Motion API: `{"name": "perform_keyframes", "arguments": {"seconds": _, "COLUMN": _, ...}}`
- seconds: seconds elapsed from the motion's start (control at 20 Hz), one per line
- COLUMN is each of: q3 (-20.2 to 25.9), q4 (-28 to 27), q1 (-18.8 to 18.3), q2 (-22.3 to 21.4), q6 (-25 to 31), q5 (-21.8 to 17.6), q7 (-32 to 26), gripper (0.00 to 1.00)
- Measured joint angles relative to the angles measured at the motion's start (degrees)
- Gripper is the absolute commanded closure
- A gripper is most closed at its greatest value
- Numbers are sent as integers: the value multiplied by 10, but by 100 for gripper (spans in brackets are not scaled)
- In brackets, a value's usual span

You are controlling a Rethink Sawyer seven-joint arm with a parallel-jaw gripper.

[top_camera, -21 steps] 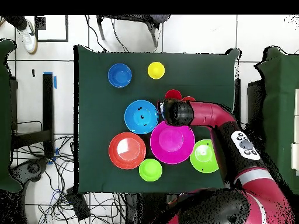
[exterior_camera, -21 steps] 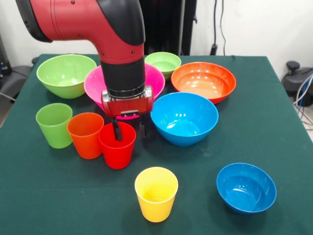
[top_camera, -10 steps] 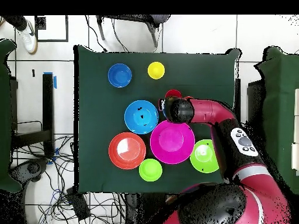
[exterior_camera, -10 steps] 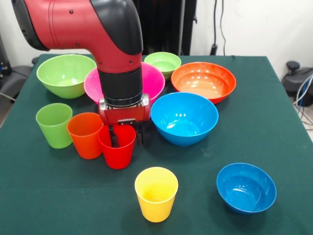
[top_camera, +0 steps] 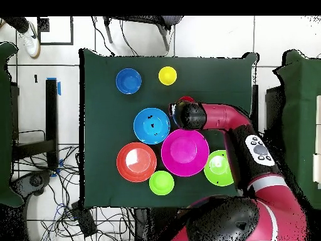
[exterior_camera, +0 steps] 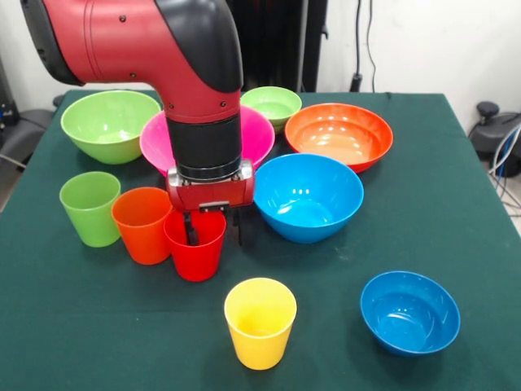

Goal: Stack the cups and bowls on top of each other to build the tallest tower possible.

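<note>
My gripper (exterior_camera: 215, 230) is open and hangs low over the red cup (exterior_camera: 195, 257). One finger reaches inside the cup and the other stands outside its right wall, toward the big blue bowl (exterior_camera: 308, 198). The orange cup (exterior_camera: 142, 224) touches the red cup's left side, with the light green cup (exterior_camera: 89, 208) beside it. The yellow cup (exterior_camera: 260, 322) stands alone near the front. From overhead the arm hides the gripper, and only a sliver of the red cup (top_camera: 186, 99) shows. Every cup and bowl sits singly on the cloth.
Behind the arm are the pink bowl (exterior_camera: 260, 134), big light green bowl (exterior_camera: 110, 124), small light green bowl (exterior_camera: 271, 104) and orange bowl (exterior_camera: 338, 134). The small blue bowl (exterior_camera: 409, 312) sits front right. The table is covered in green cloth (exterior_camera: 456, 212).
The gripper has sunk a little lower around the red cup's wall and the arm has shifted slightly. No cup or bowl has moved.
</note>
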Motion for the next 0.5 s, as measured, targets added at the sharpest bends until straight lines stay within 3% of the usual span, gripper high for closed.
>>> {"name": "perform_keyframes", "arguments": {"seconds": 0.3, "q3": 0, "q4": 0, "q1": 4, "q2": 0, "q6": 0, "q5": 0, "q7": 0, "gripper": 0}}
{"name": "perform_keyframes", "arguments": {"seconds": 0.35, "q3": 0, "q4": 0, "q1": 4, "q2": 0, "q6": 0, "q5": 0, "q7": 0, "gripper": 100}}
{"name": "perform_keyframes", "arguments": {"seconds": 0.5, "q3": -1, "q4": 0, "q1": 4, "q2": -3, "q6": 0, "q5": 0, "q7": 0, "gripper": 100}}
